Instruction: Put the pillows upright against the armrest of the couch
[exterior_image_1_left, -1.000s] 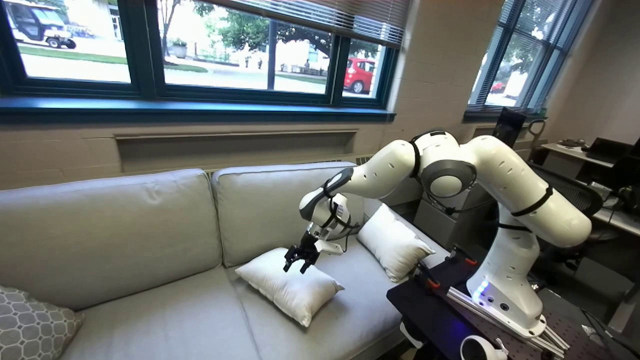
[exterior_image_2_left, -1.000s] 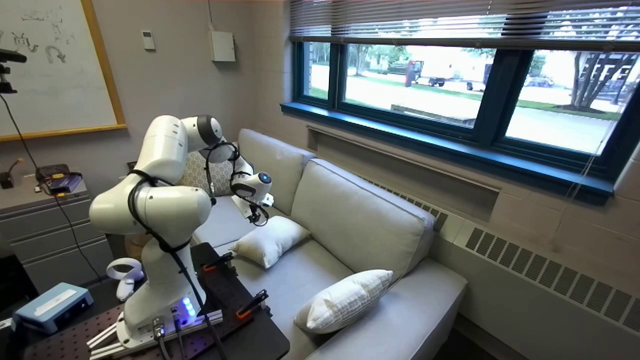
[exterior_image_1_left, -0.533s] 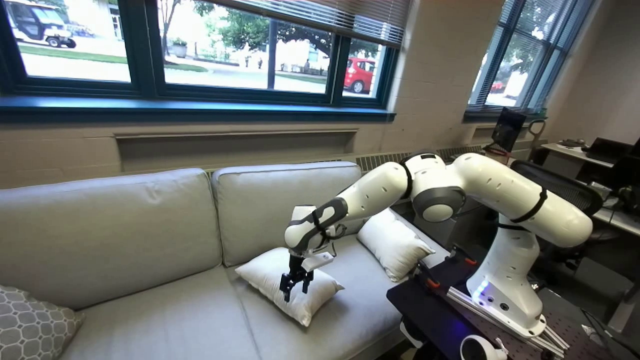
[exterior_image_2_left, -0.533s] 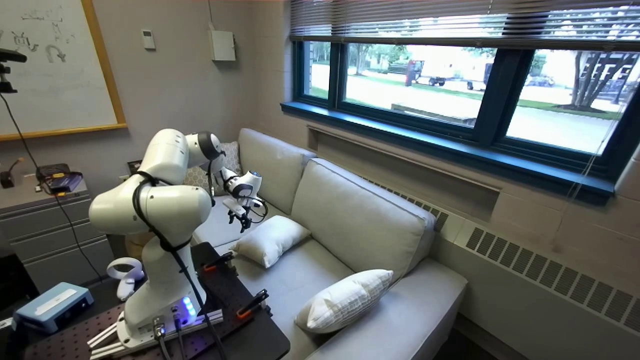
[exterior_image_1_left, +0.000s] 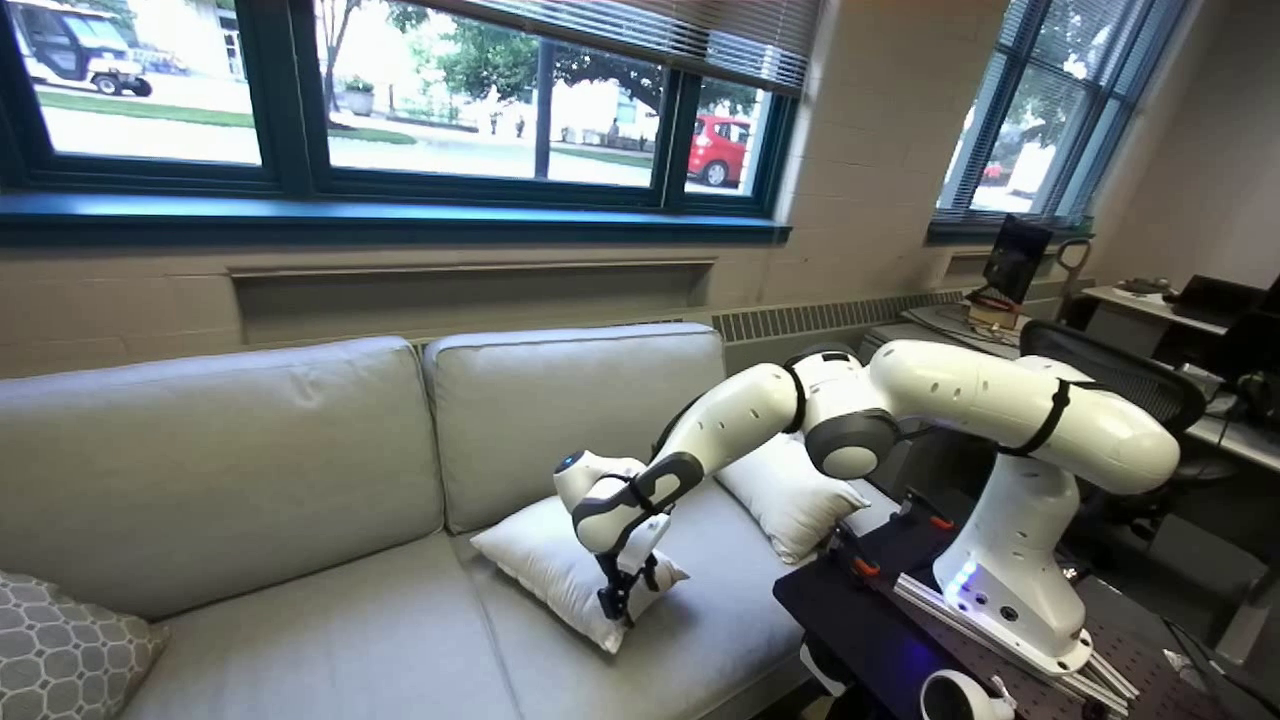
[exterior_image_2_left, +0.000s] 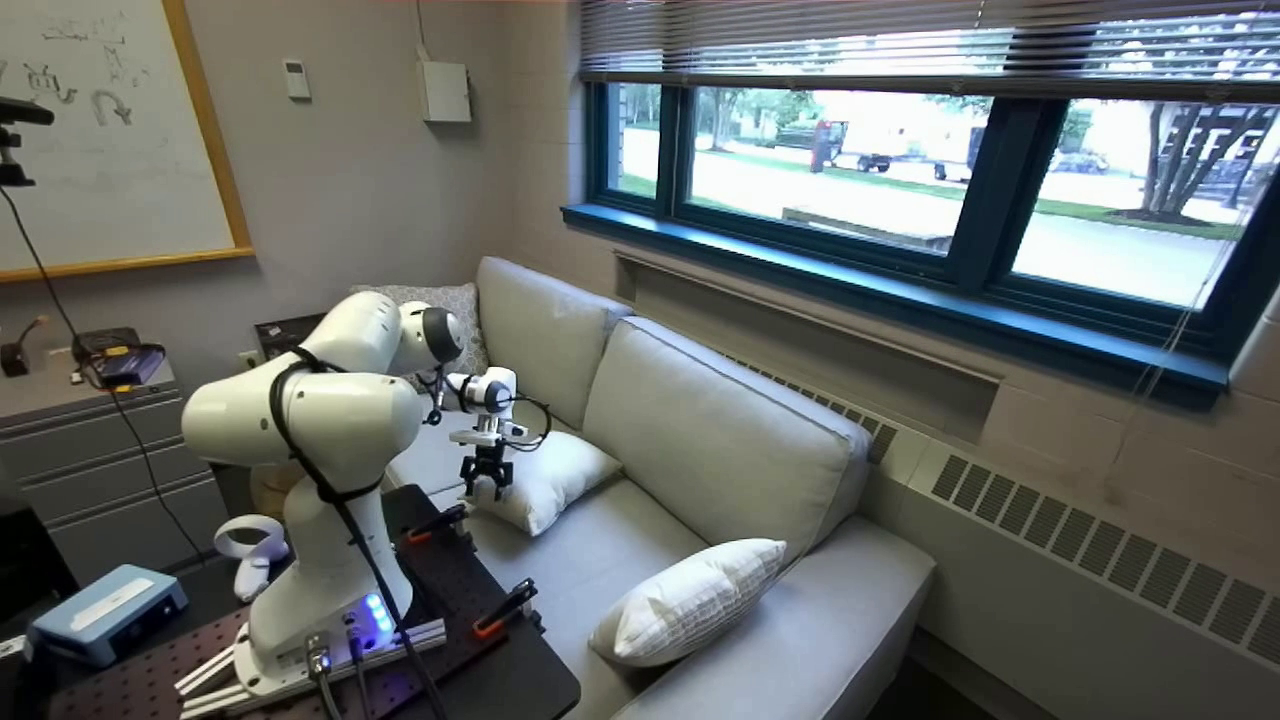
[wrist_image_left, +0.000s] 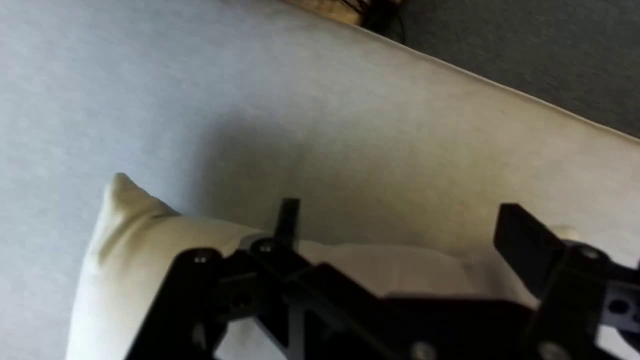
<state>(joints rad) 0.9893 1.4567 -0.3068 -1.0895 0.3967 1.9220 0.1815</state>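
Two cream-white pillows are on the light grey couch (exterior_image_1_left: 330, 640). One pillow (exterior_image_1_left: 535, 550) lies flat across the seat, seen in both exterior views; its front edge and a corner (wrist_image_left: 120, 220) show in the wrist view. The other pillow (exterior_image_2_left: 690, 605) leans tilted against the armrest (exterior_image_2_left: 830, 610). My gripper (exterior_image_1_left: 632, 594) points down at the front edge of the flat pillow. Its fingers (wrist_image_left: 525, 245) stand wide apart, one at each side of a stretch of that edge, with nothing gripped. Whether the fingertips touch the fabric, I cannot tell.
A grey patterned pillow (exterior_image_1_left: 65, 645) sits at the couch's far end. Two back cushions (exterior_image_2_left: 720, 430) rise behind the seat. The black robot table (exterior_image_2_left: 500, 660), with orange-tipped clamps (exterior_image_2_left: 505, 610), stands close to the couch front. A seat edge (wrist_image_left: 480, 77) borders dark floor.
My gripper has come down and forward, from above the flat pillow's middle to its front edge, and its fingers have turned downward. It stays open. Neither pillow has moved.
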